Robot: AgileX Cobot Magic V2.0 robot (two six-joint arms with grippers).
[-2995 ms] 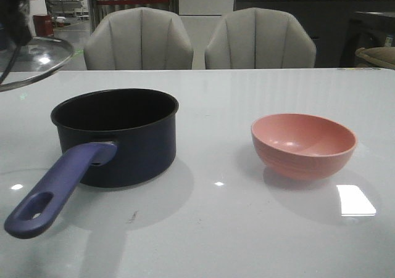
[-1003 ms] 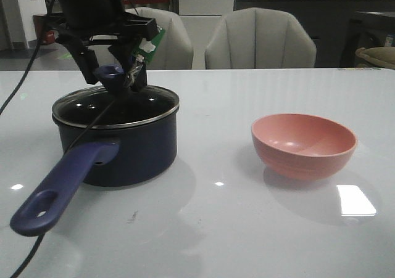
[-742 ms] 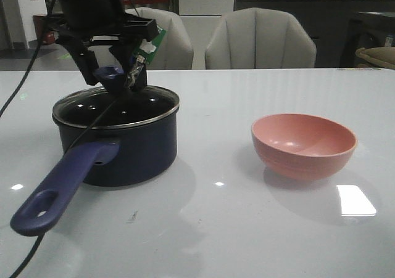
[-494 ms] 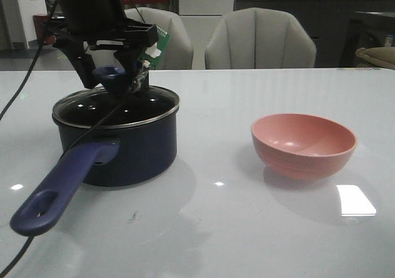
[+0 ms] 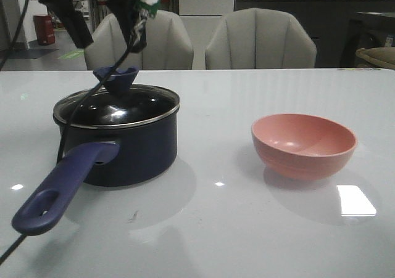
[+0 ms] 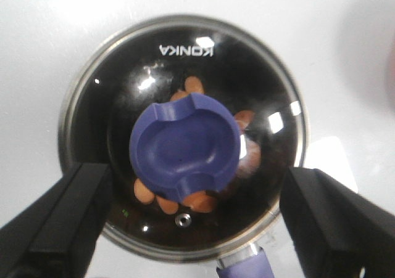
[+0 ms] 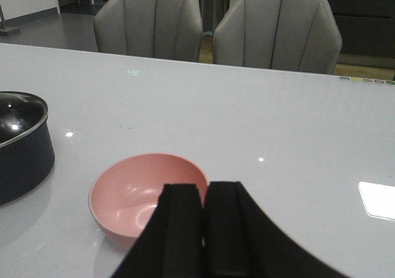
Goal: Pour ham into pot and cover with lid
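The dark navy pot [image 5: 133,148] stands at the left of the table, its long purple-blue handle [image 5: 58,188] pointing toward the front. The glass lid [image 5: 117,108] sits on its rim, blue knob [image 5: 116,77] up. In the left wrist view, orange-pink ham chunks [image 6: 148,193] show through the lid [image 6: 259,87] around the knob [image 6: 185,145]. My left gripper [image 5: 108,34] is open and empty, straight above the knob and clear of it, also seen in the left wrist view [image 6: 197,170]. My right gripper [image 7: 203,192] is shut and empty, near the pink bowl [image 7: 133,198].
The pink bowl [image 5: 303,143] stands empty at the right of the table. Two grey chairs [image 5: 259,40] stand behind the far edge. A cable [image 5: 74,114] from the left arm hangs in front of the pot. The pot's side shows in the right wrist view [image 7: 21,151].
My left gripper has let go of the lid's knob and risen straight up. The lid stays seated on the pot. The bowl has not moved.
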